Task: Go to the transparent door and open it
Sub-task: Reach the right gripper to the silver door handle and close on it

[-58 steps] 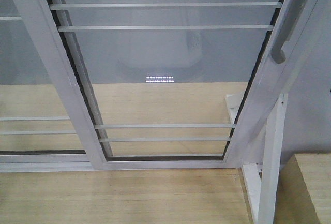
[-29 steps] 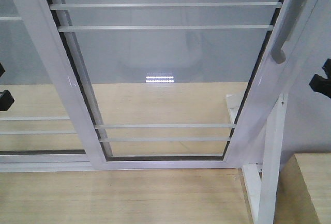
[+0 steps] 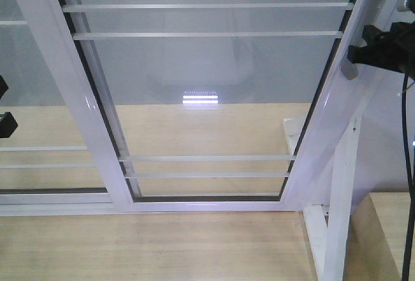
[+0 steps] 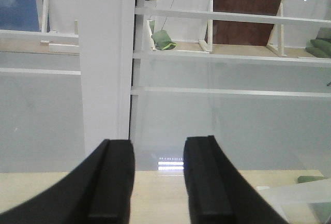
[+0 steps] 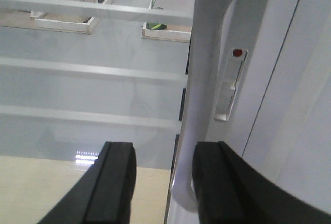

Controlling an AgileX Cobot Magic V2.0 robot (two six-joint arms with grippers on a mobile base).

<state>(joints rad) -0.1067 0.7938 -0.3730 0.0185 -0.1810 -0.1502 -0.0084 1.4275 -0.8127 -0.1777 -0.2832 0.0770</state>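
– At 2 o'clock in the front view, the right gripper sits at the grey handle of the transparent door, which fills the centre. Finger spacing unreadable there.
– Right wrist view settles it: fingers set wide, handle's lower end between them, nearer the finger at 5 o'clock; contact unclear. Latch slot with red dot appears only here.
– Door's axis?
– Long axis 6 to 12 o'clock, stiles splaying upward; handle follows the right stile toward 1 o'clock. Top cut off.
– Left arm?
– Left gripper spread wide, holding nothing, facing a white stile. Front view shows only black scraps at 9 o'clock.
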